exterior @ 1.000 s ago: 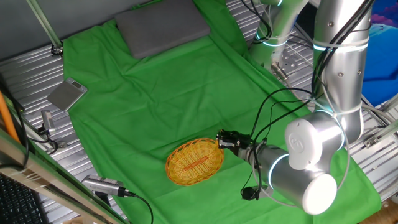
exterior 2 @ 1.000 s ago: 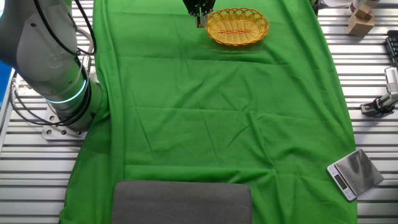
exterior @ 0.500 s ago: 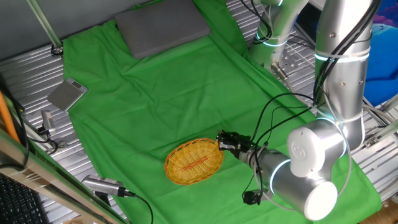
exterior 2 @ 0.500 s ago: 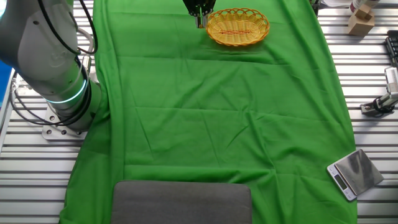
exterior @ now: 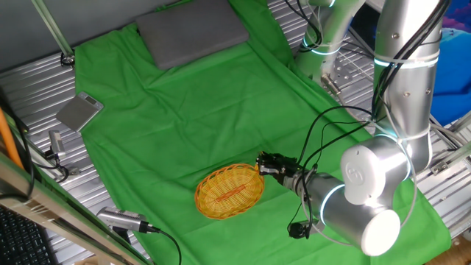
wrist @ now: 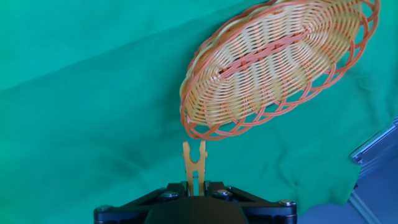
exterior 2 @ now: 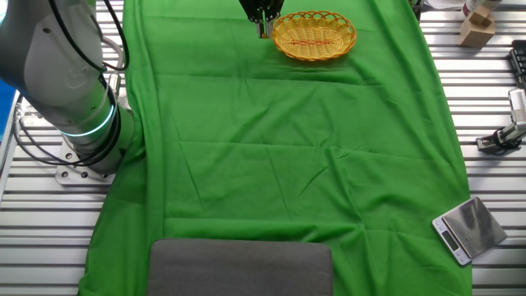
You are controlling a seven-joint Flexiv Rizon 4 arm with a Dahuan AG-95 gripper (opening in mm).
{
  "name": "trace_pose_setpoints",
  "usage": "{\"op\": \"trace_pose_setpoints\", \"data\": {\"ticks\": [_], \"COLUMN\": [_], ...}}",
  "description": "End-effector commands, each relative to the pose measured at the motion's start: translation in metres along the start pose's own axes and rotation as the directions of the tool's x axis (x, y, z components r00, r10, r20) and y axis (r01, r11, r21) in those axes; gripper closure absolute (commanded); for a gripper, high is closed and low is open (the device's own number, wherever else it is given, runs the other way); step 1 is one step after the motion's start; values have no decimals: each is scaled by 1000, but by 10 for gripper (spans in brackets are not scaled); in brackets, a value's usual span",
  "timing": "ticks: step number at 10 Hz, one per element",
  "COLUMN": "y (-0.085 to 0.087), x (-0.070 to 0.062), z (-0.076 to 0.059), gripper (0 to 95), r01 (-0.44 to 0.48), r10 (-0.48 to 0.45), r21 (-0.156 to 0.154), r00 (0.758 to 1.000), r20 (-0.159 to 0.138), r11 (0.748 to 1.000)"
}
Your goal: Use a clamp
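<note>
A small yellow-orange clamp sticks out from between the black fingers of my gripper, its two prongs pointing at the rim of the oval wicker basket. The gripper is shut on the clamp's tail. A narrow strip of green cloth shows between the prong tips and the basket's edge. In one fixed view the gripper sits low at the right end of the basket. In the other fixed view the gripper is just left of the basket; the clamp is too small to make out there.
Green cloth covers the table. A grey pad lies at its far end, a small silver scale on the metal slats beside it. A metal edge shows right of the basket in the hand view.
The arm's body shifted slightly between frames. The gripper and clamp stay at the basket's rim; nothing was let go.
</note>
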State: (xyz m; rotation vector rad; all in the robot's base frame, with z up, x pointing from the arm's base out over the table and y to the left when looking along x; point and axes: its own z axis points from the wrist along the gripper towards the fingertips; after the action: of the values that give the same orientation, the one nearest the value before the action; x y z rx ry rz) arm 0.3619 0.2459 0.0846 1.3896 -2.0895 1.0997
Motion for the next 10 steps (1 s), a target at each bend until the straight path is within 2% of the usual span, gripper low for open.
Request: {"op": "trace_pose_setpoints", "data": {"ticks": [1,4,10], "y": [0,1,1], "x": [0,0,-4], "z": [-1,0,-1], "gripper": [950,950,950], "r01": [0,-9,-22], "r10": [0,9,21], "r21": [-1,-3,-13], "r00": [1000,1000,999], "r20": [-12,-27,-33], "r11": [1000,1000,1000]}}
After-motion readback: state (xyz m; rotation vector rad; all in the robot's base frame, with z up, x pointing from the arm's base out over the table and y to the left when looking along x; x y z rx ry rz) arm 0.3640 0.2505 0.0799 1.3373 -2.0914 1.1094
